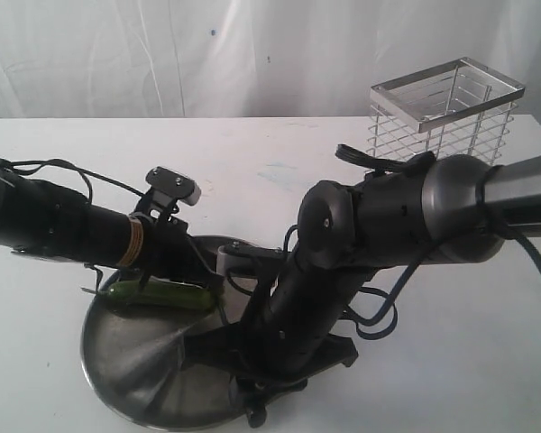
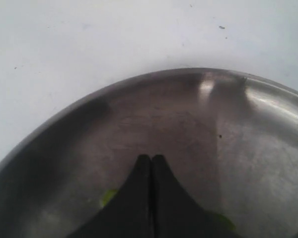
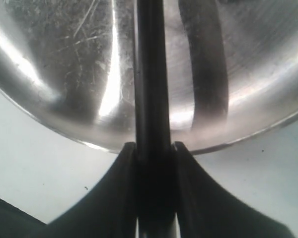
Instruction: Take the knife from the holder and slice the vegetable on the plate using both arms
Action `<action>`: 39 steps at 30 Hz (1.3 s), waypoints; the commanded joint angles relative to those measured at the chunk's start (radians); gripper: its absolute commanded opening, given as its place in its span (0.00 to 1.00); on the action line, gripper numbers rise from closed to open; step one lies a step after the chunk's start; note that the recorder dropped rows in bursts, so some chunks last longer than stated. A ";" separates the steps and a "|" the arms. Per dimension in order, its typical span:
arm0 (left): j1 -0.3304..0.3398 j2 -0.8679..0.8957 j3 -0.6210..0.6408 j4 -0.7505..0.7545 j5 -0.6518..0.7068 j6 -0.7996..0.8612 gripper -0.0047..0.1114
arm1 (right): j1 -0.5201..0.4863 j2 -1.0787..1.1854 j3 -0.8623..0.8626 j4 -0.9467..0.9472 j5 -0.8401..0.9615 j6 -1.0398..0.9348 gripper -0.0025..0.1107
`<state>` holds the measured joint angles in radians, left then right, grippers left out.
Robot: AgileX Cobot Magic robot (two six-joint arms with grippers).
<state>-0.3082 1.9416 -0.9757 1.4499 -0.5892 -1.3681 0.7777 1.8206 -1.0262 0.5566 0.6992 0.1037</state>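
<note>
Now the right gripper clamps the all-black kitchen knife, blade over the wide brushed-steel plate, where the left gripper, fully closed and holding nothing, presses on the slim green chilli, which could roll free if the blade pushes sideways.

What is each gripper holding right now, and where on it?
Right gripper is clamped on the knife, apparently at its handle, blade out over the plate. Left gripper is shut, gripping nothing; it sits over the chilli.
</note>
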 commanded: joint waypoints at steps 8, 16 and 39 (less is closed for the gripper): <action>-0.021 0.004 -0.006 0.241 0.059 -0.211 0.04 | 0.000 0.013 0.002 -0.128 0.002 0.047 0.02; -0.021 0.004 -0.006 0.264 0.029 -0.228 0.04 | 0.000 0.021 0.002 -0.215 0.051 0.121 0.02; 0.053 0.000 -0.155 0.132 -0.155 -0.242 0.04 | 0.000 -0.010 0.000 -0.240 -0.044 0.161 0.02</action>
<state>-0.2890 1.9430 -1.1227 1.6061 -0.7175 -1.5917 0.7844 1.8259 -1.0338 0.3376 0.6999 0.2668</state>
